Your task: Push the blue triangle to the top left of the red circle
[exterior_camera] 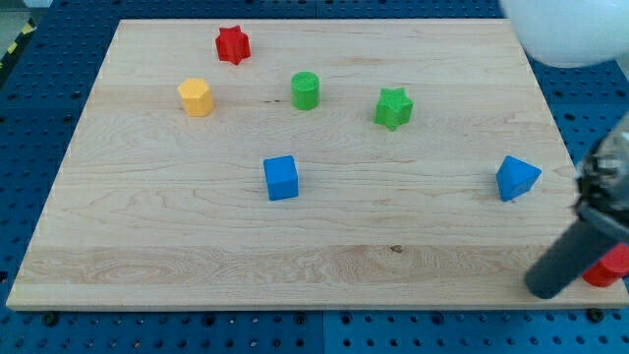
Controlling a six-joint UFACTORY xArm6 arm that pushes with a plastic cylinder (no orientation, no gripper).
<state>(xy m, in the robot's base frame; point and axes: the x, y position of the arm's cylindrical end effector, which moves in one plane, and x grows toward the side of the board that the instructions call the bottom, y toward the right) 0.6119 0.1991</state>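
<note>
Wooden desk [324, 251] seen from above, carrying seven coloured blocks. The blue triangle [517, 178] is the block to push; it lies close to the desk's right edge. Toward the view's bottom right of it, a red block [606, 267] is partly hidden behind the dark rod, but its round shape can be made out. The tool has no jaws: it is a plain rod, and my tip [543, 289] rests on the desk below the triangle, apart from it and just left of the red block. Far to the triangle's left sits the blue cube [281, 178]. Up and to its left stand the green star [393, 108], the green cylinder [306, 90], the yellow block [197, 97] and the red star [233, 44].
</note>
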